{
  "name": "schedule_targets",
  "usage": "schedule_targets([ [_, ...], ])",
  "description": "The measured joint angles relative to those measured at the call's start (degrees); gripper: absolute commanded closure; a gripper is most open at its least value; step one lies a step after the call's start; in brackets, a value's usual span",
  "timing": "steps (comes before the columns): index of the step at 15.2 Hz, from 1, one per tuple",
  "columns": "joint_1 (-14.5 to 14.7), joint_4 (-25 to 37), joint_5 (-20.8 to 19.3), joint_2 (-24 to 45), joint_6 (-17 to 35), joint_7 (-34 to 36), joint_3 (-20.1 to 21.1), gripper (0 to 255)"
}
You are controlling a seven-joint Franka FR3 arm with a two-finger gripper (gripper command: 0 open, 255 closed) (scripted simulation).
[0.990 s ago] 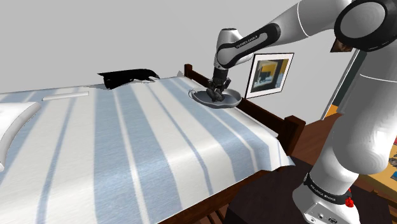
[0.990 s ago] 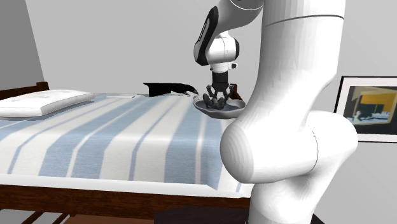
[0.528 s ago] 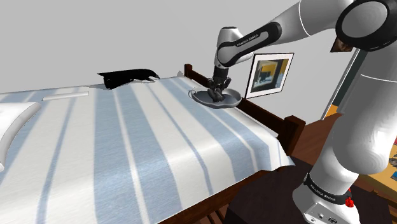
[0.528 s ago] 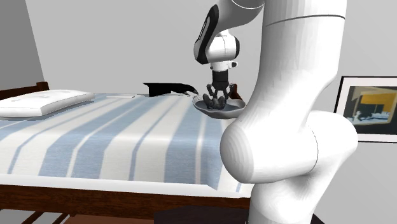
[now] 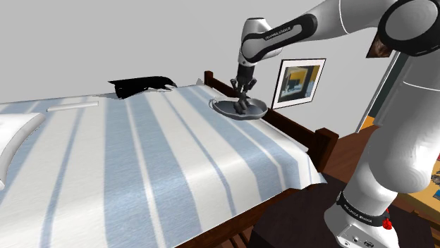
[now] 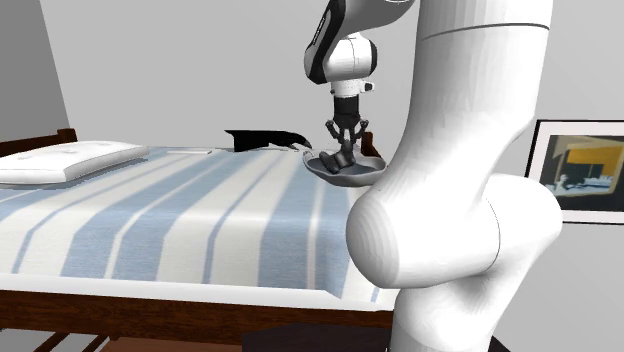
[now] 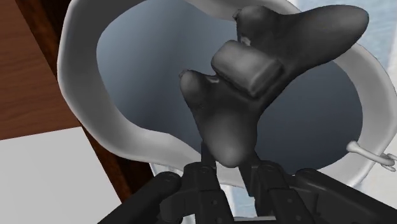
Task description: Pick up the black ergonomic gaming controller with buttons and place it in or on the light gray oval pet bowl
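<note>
The controller (image 7: 254, 83) is seen lying in the bowl (image 7: 83, 76) at the bed's (image 5: 141, 155) corner, straight below the end effector (image 6: 347, 136). One grip is pointed at the gap between the fingers. The fingers are parted and nothing is held. Compared with half a second ago, the end effector has been raised off the controller.

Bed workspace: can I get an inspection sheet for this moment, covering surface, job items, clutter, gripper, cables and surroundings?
Surface: blue-and-white striped bed on a dark wooden frame.
Job's things: dark controller lies inside the pale grey bowl, near the bed's foot end.
Clutter: white pillow at the opposite end.
Gripper: just above the controller, jaws apart.
Cables: nothing seen.
Surroundings: grey wall, framed picture, black area behind the bed.
</note>
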Motion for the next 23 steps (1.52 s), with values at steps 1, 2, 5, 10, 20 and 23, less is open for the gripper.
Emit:
schedule_targets([
  [1, 0.03, 0.33, -0.07, -0.39, -0.71, 0.01, 0.02, 255],
  [2, 0.05, 0.79, -0.08, -0.6, -1.39, -0.02, 0.04, 255],
  [5, 0.37, -1.43, -1.03, -2.21, -0.11, 2.89, 0.2, 0],
  [10, 0.43, -14.77, -11.13, -11.44, 7.64, 49.34, 5.41, 0],
  [20, -0.63, -18.37, -14.02, -8.93, 14.13, 60.11, 6.24, 0],
  [23, -0.65, -18.34, -14.03, -8.85, 14.21, 60.1, 6.22, 0],
])
